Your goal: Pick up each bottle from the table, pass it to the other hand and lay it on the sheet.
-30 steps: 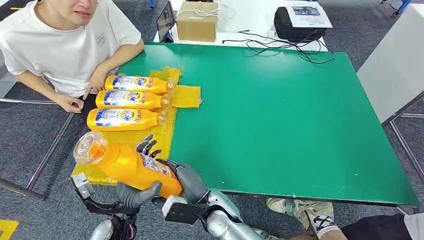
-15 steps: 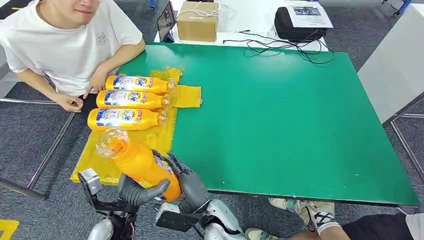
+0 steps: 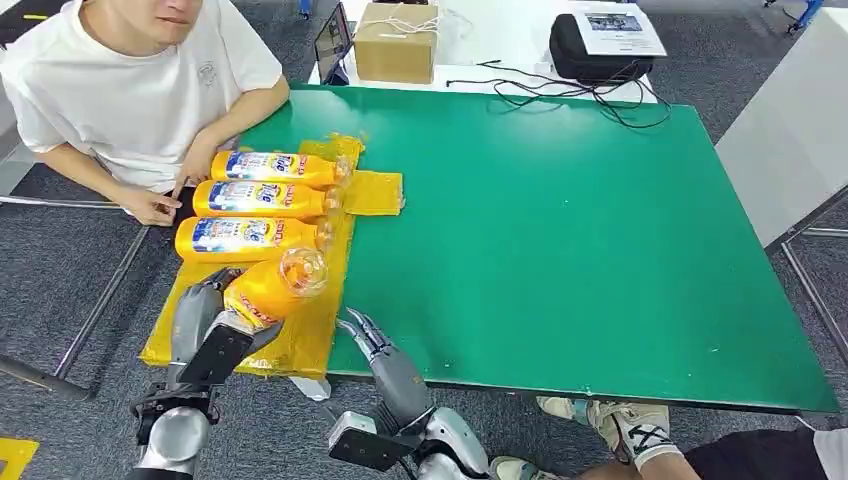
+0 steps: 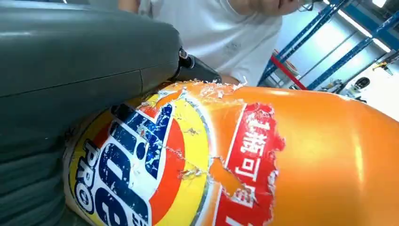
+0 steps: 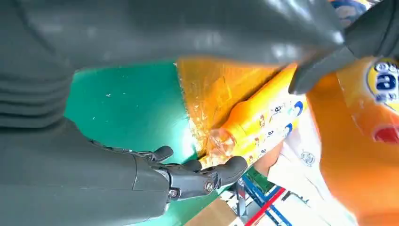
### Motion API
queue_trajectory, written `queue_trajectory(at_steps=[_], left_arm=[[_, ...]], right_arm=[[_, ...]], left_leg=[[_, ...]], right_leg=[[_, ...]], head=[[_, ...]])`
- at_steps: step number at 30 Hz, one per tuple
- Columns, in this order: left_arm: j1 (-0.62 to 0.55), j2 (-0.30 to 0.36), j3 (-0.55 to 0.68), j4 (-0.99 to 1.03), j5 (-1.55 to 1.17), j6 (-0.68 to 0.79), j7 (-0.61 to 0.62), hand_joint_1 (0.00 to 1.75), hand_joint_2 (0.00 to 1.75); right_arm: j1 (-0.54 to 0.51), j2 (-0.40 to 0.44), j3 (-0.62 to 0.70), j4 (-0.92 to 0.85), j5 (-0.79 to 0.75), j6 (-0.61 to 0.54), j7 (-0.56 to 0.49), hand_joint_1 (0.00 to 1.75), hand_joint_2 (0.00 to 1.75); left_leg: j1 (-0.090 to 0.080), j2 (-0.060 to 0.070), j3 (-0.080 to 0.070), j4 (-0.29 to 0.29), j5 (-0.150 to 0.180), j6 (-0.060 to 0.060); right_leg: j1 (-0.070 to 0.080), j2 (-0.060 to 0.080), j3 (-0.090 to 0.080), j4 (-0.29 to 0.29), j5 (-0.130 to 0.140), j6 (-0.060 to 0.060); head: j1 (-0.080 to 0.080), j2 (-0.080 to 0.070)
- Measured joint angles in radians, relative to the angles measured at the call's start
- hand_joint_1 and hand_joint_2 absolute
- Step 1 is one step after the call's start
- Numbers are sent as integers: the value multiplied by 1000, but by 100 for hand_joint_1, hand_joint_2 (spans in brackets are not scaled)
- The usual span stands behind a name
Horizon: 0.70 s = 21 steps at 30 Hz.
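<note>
— What sort of place is this?
— A robotics lab or test hall. A green work table (image 3: 560, 230) stands on grey carpet tiles (image 3: 60, 280), and behind it a white table (image 3: 500, 40) holds a cardboard box (image 3: 395, 42), a black case (image 3: 590, 50) and loose black cables (image 3: 560, 88).
— Anything else?
— A person in a white T-shirt (image 3: 140, 90) sits at the table's edge, and the left wrist view shows blue and red steel racking (image 4: 324, 52) behind.

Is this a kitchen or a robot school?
More likely a robot test lab: a green table holds practice bottles, with cables and a cardboard box behind, and a person watching.
</note>
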Motion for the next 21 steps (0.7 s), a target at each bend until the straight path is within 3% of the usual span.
queue_trajectory(at_steps=[21], left_arm=[[-11,26,16,23,-28,8,0,175,175]], right_arm=[[13,-2,-24,-15,5,3,-6,0,0]], left_leg=[[0,0,0,0,0,0]], right_leg=[[0,0,0,0,0,0]], head=[[0,0]])
